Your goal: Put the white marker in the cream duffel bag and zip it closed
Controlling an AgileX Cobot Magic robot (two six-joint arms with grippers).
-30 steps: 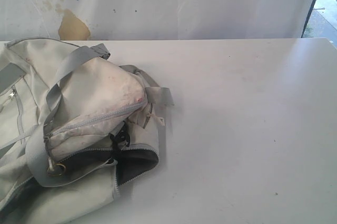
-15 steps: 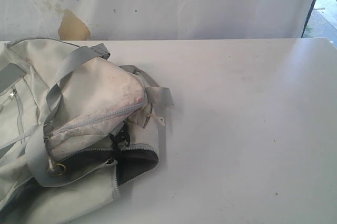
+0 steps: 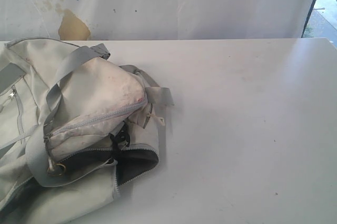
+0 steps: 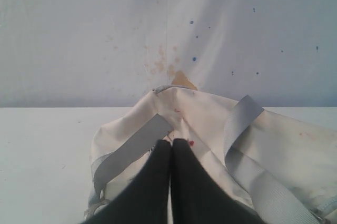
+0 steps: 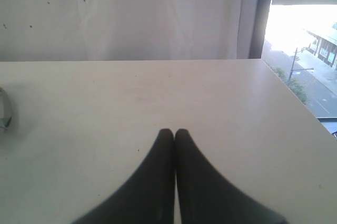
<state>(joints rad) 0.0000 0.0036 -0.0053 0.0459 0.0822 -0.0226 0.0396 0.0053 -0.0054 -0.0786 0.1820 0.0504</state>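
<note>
The cream duffel bag (image 3: 89, 113) lies slumped on the left of the white table (image 3: 237, 129), with grey straps and faint reddish stains. Its front zipper gapes, showing dark lining (image 3: 134, 163). In the left wrist view the bag (image 4: 210, 124) lies just beyond my left gripper (image 4: 170, 142), whose black fingers are shut with nothing between them. My right gripper (image 5: 174, 132) is shut and empty above bare table (image 5: 158, 92). Neither gripper shows in the exterior view. The white marker is out of view.
A white backdrop (image 3: 184, 2) with a tan stain (image 3: 72, 25) stands behind the table. The table's right edge (image 5: 295, 103) drops off toward a bright window. A grey strap end (image 5: 4, 109) shows at the edge of the right wrist view.
</note>
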